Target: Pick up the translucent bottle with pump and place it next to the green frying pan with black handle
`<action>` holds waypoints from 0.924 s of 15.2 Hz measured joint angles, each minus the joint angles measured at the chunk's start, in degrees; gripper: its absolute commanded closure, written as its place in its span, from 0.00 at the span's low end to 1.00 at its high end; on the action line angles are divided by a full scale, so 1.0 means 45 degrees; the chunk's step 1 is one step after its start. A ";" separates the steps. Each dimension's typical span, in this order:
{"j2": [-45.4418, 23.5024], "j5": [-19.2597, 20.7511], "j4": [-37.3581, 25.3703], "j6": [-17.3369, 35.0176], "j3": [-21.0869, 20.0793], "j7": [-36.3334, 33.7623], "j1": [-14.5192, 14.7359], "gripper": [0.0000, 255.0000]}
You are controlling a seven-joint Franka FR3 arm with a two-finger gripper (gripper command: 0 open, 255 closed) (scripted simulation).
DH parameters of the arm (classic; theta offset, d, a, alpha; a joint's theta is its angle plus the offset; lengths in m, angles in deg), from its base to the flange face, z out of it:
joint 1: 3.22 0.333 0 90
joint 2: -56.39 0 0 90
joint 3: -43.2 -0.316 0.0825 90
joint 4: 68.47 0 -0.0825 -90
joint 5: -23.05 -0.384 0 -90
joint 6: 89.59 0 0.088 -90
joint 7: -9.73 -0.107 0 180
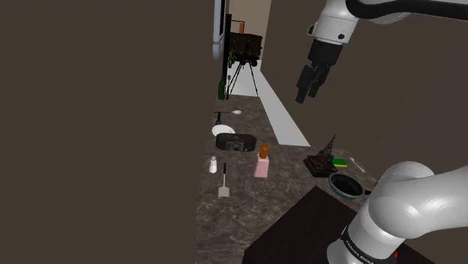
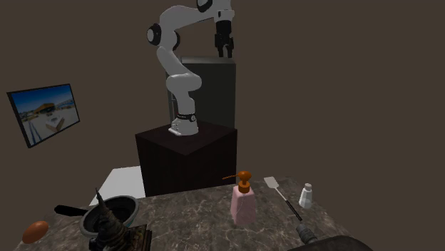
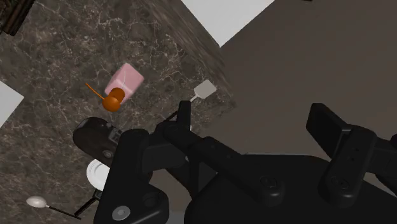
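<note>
High in the shoulder view's upper right, the gripper (image 1: 304, 94) hangs spread wide and empty. The pink pump bottle (image 1: 262, 163) stands upright well below it, toward frame centre, on the dark marbled counter (image 1: 232, 225). The frying pan (image 1: 346, 185) sits lower right. Brown walls (image 1: 90, 112) surround.

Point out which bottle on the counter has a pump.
The pink bottle, topped by an orange pump. The small white shaker and the dark green bottle farther back have none.
</note>
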 measured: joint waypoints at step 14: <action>-0.2546 0.0744 0.2071 0.4543 0.1977 0.2251 -0.0472 0.00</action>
